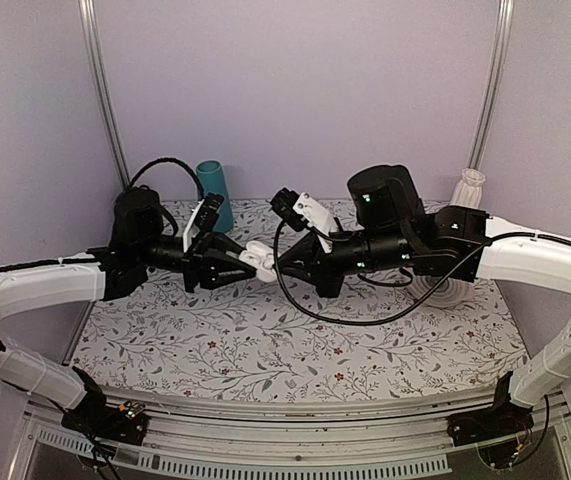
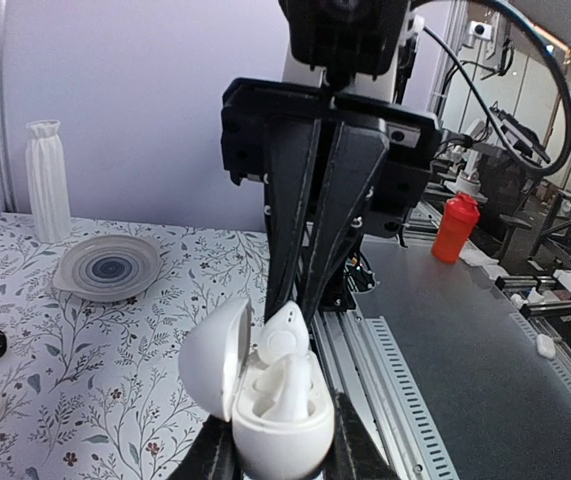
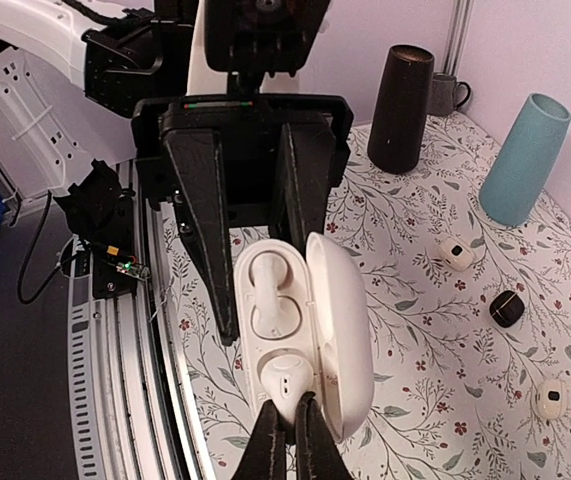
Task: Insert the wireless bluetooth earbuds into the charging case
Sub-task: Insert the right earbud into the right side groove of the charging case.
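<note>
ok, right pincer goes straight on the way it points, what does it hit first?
The open charging case, held dead ahead by the left pincer. The earbud in the right pincer would touch first, at the empty socket beside the seated bud. Gap looks tiny; depth unclear.

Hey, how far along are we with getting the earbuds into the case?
Done: one tiny white plastic earbud sits in the small glossy white charging case, lid open. In hand: the left pincer grips the case; the right pincer, shut on the second earbud, has it at the empty slot. Left: seat that bud fully, it seems, and let go.
</note>
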Robot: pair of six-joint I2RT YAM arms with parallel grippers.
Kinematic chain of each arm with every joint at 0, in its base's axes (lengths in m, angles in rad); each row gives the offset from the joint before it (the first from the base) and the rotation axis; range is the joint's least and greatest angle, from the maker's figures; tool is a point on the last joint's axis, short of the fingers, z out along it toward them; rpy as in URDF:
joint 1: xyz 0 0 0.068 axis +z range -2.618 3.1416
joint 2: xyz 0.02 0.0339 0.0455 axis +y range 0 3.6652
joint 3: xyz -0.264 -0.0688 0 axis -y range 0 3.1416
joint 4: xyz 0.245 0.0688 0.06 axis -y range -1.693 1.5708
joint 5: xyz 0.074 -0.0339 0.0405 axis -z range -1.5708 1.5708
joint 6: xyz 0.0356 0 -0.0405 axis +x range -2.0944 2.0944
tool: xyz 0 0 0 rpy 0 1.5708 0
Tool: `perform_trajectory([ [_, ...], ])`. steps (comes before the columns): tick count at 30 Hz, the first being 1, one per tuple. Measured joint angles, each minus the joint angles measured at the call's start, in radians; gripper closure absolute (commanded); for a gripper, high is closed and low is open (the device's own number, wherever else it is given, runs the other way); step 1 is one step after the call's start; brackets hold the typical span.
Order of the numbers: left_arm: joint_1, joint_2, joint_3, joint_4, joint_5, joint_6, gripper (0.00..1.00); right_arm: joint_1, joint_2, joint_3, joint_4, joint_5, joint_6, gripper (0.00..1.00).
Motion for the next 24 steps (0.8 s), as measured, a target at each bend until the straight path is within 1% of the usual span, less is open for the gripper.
perform_trajectory([
  [18, -0.002, -0.042, -0.021, 0.013, -0.025, 0.000, 1.00, 0.009, 0.035, 0.054, -0.030, -0.016, -0.006, 0.96],
  [24, -0.002, -0.044, -0.027, 0.018, -0.034, -0.001, 1.00, 0.010, 0.053, 0.077, -0.053, -0.014, -0.006, 0.90],
])
